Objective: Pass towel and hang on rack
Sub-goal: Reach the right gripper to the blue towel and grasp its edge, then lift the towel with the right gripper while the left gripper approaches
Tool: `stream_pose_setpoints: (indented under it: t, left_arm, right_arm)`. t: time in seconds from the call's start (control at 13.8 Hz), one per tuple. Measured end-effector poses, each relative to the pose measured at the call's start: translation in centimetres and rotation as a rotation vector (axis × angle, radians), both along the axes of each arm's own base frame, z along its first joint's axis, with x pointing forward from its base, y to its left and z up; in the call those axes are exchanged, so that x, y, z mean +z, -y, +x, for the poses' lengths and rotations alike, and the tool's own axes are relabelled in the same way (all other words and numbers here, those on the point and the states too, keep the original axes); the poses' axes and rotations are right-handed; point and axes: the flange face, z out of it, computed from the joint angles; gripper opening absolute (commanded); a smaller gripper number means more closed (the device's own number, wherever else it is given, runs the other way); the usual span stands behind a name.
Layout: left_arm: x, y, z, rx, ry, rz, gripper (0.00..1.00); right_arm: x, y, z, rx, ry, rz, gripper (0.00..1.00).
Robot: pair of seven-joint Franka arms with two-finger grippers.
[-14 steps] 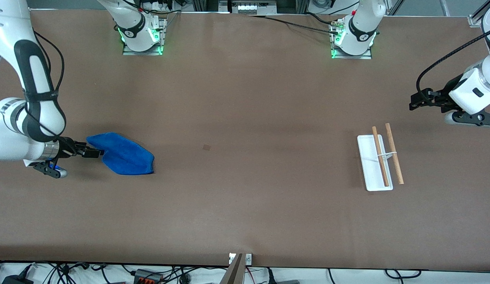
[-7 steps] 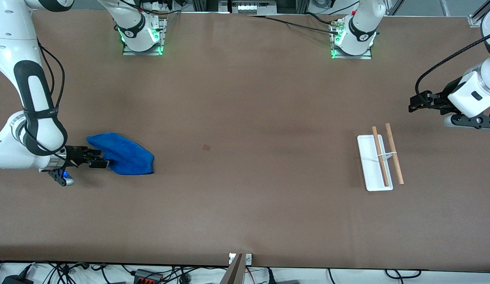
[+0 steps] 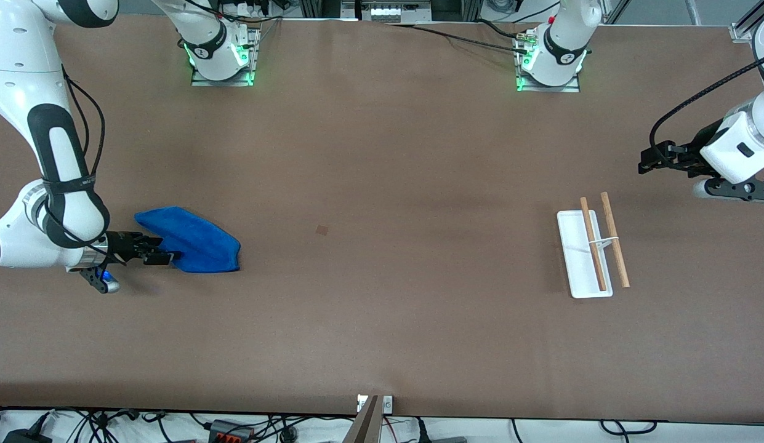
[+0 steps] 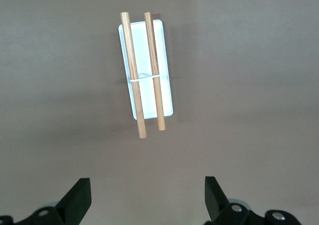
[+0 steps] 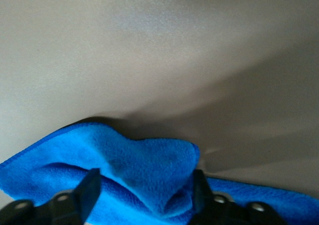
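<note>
Towel (image 3: 194, 239) lay bunched between the right gripper's (image 3: 163, 254) parted fingers (image 5: 88, 186), while the left gripper (image 3: 645, 162) waited open above the rack (image 3: 588, 252).

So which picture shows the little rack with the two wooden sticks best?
The left wrist view: the rack fills the middle, with both rods and the white base clear. The front view shows it small, toward the left arm's end of the table. The right wrist view shows none of it.

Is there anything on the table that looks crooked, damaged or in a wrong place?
Nothing stands out. The crumpled blue cloth towel lies at the right arm's end, with the right gripper at its edge. The white rack with two wooden rods stands upright; the left gripper waits open above the table near it.
</note>
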Motion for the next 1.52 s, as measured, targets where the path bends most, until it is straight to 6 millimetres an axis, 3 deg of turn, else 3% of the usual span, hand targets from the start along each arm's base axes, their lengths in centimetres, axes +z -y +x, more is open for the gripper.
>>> stream_pose_setpoints:
  t: [0.29,0.65,0.87,1.01,1.23,1.3,1.52]
  left_arm:
    - [0.0,0.1,0.0,-0.003,-0.007,0.000,1.00]
    - [0.0,0.2,0.0,-0.003,-0.011,-0.001,1.00]
    - [0.0,0.3,0.0,-0.006,-0.012,-0.001,1.00]
    - [0.0,0.5,0.0,-0.008,-0.013,-0.001,1.00]
    - [0.0,0.5,0.0,-0.009,-0.014,-0.002,1.00]
    - [0.0,0.5,0.0,-0.009,-0.015,-0.002,1.00]
    - [-0.1,0.5,-0.1,-0.009,-0.024,-0.002,1.00]
  right_arm:
    - [2.2,-0.3,1.0,0.069,0.008,0.037,0.00]
    - [2.5,-0.8,1.1,0.094,0.009,0.047,0.00]
    - [3.7,-2.3,1.4,0.171,-0.009,0.054,0.00]
    - [8.3,-4.8,2.7,0.267,-0.006,0.066,0.00]
    - [21.2,-9.9,4.4,0.466,0.094,0.095,0.00]
    - [24.6,-11.9,4.4,0.527,0.132,0.101,0.00]
    - [29.8,-20.4,3.7,0.709,0.241,0.172,0.00]
